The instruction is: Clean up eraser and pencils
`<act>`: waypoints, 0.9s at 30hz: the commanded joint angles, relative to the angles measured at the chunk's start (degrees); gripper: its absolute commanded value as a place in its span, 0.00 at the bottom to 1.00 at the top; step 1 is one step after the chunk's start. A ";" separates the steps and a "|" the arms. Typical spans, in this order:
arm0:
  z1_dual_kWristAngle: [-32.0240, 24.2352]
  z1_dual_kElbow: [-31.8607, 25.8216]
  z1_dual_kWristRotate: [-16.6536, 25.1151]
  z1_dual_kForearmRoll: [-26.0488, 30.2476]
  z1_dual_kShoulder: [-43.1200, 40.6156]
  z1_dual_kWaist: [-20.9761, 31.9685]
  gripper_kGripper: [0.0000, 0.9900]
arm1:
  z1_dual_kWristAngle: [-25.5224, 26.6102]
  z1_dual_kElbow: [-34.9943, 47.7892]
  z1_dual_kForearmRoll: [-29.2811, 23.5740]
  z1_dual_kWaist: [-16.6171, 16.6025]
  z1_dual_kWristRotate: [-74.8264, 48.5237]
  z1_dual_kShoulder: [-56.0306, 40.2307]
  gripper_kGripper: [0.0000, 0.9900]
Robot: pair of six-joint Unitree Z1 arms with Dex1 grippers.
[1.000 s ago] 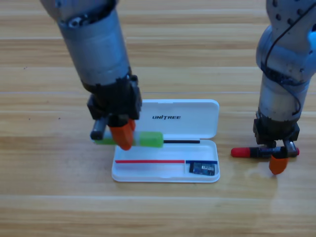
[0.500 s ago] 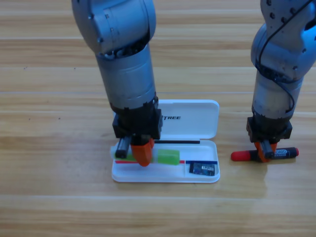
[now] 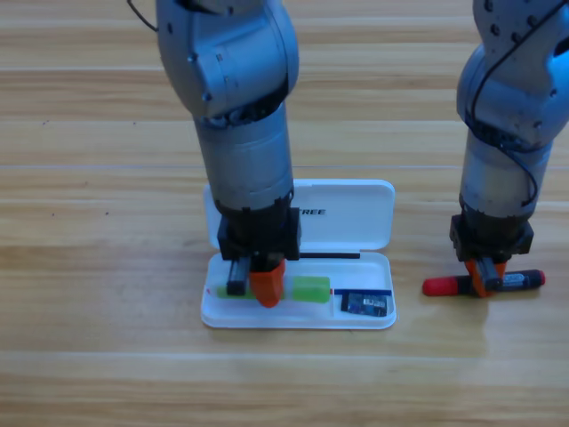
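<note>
Since the earlier frames, the left gripper [image 3: 265,286] has carried the green highlighter [image 3: 310,289] rightward and down over the white case's lower tray, and the right gripper [image 3: 483,277] has closed its jaws on the black marker [image 3: 484,284]. You now see the left gripper pointing down over the left half of the tray, its orange jaw in front of the highlighter's middle; the green body shows just right of the jaw and a thin green strip shows to its left, so the jaws are closed on the highlighter, which is held level above the tray. The eraser [image 3: 366,304] sits in the small compartment at the tray's right end, just beside the highlighter's green end and apart from the left gripper. You find the marker lying crosswise on the wooden table [image 3: 107,356], right of the case and apart from it, red cap to the left. The right gripper stands directly over the marker's middle, its jaws closed on it.
</note>
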 commanded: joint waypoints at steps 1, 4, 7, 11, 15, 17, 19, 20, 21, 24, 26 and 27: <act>1.64 -1.21 -2.82 -0.76 4.62 -1.25 0.00 | 0.02 2.74 2.39 -1.68 0.60 -6.53 0.00; 2.08 -1.13 -3.44 -0.76 4.79 -1.16 0.00 | 0.02 2.91 3.27 -1.24 0.69 -8.29 0.00; 2.96 -1.21 -4.05 -0.85 4.97 -1.07 0.00 | 0.02 3.00 3.98 -0.89 0.95 -9.34 0.00; 3.04 -1.04 -4.05 -0.94 4.97 -0.90 0.00 | 0.02 3.53 4.15 -0.53 1.04 -10.13 0.00; 3.22 -0.86 -4.05 -1.20 4.88 -0.98 0.00 | 0.02 3.79 4.33 -0.36 0.95 -10.57 0.00; 3.22 -0.60 -4.23 -1.64 4.79 -0.98 0.00 | 0.02 3.79 4.33 -0.36 1.04 -10.66 0.00; 3.22 0.19 -4.32 -2.43 4.71 -0.90 0.00 | 0.02 3.79 4.33 -0.36 0.95 -10.75 0.00; 3.22 0.63 -4.32 -2.78 4.71 -0.90 0.00 | 0.02 3.79 4.33 -0.36 0.95 -10.84 0.00; 3.31 0.90 -4.23 -3.13 4.71 -0.90 0.00 | 0.02 3.79 4.50 -0.36 0.95 -10.84 0.00; 3.48 1.51 -4.23 -3.57 4.62 -0.72 0.00 | 0.02 3.79 4.50 -0.36 0.95 -10.93 0.00; 3.66 1.69 -4.32 -3.75 4.62 -0.63 0.00 | 0.02 3.79 4.50 -0.36 0.95 -11.01 0.00; 3.66 1.77 -4.23 -3.84 4.62 -0.63 0.00 | 0.02 3.88 4.50 -0.27 0.95 -11.01 0.00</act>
